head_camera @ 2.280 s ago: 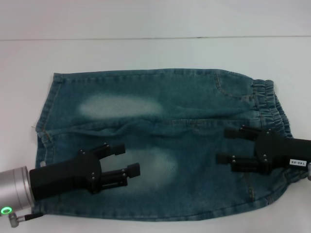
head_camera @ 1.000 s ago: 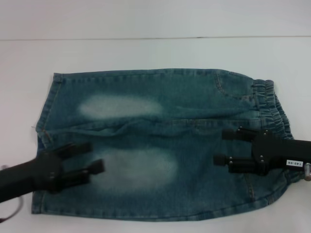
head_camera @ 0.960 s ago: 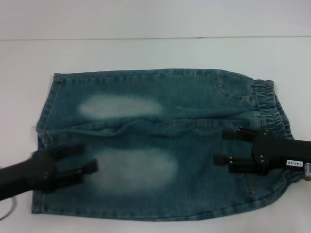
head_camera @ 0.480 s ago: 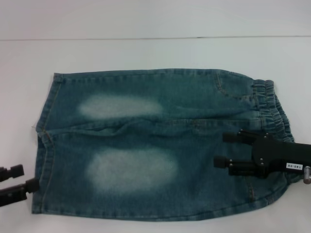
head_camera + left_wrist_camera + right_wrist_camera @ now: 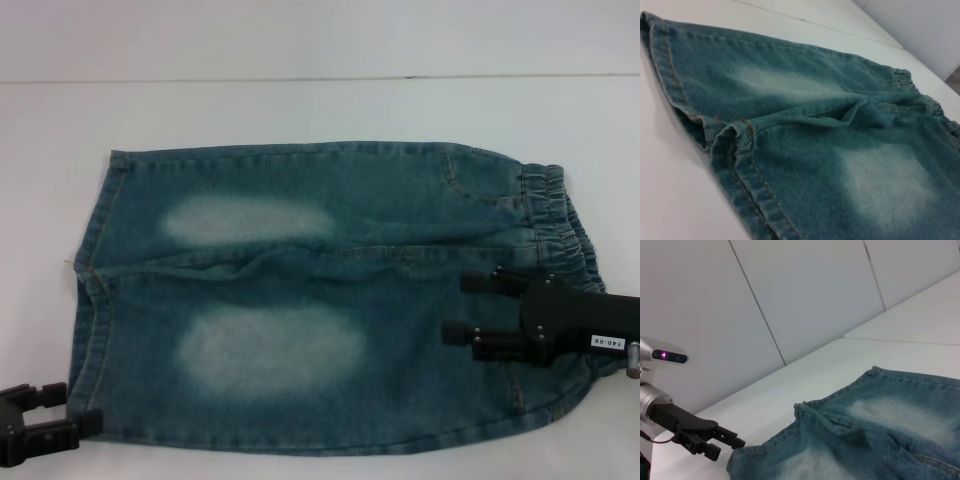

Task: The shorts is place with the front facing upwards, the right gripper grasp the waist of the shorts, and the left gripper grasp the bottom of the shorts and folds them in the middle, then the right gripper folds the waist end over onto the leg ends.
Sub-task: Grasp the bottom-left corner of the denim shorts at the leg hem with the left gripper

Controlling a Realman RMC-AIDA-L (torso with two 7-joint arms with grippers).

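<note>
We find the white table [image 5: 300,110] bearing the shorts [image 5: 330,290], which lie spread flat, front up, across its middle and cover most of the near half of the work surface. Two pale faded oval patches mark the legs. The waist [image 5: 560,225], a gathered elastic band, runs along the right edge of the garment. The leg ends [image 5: 92,290] lie along the left edge, the two flat stitched hems meeting at a slight pucker; in the left wrist view the nearer hem [image 5: 747,192] stands a little raised off the table, with its inner fold showing.

We note the right gripper [image 5: 480,308] poised over the waist end of the near leg, its two fingers parted and pointing toward the legs, closed on nothing. It does not touch the denim.

We note the left gripper [image 5: 62,412] at the near left corner, just beside the hem of the near leg, fingers spread apart and empty. The right wrist view shows it [image 5: 726,441] clear of the cloth, close to the corner of the shorts [image 5: 875,435].
</note>
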